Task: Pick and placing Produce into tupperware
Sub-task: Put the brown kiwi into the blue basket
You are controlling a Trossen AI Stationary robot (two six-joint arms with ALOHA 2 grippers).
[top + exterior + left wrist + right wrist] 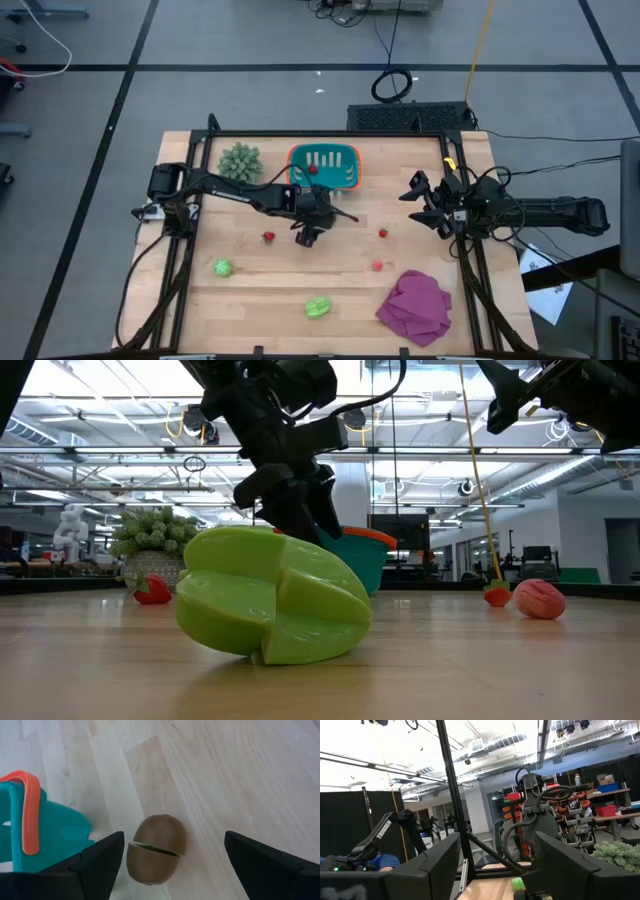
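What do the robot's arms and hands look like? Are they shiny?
Not shiny. Both arms are matte black with chunky joints. The left hand has two flat, dark, wedge-shaped fingers, and so does the right hand. Black cables loop along the right arm and trail off the light wooden table.

Left claw (pixel 170 865) above oval produce (pixel 155 849) on tabletop (pixel 260 290), beside tupperware (pixel 325 167); cloth (pixel 415 307) at front-right corner.

Bright lamps on the ceiling (pixel 420 420) light the room evenly. The table (pixel 250 300) shows only soft, small shadows. The big green fruit (pixel 270 595) at the middle of the low view shines and looks slightly blurry.
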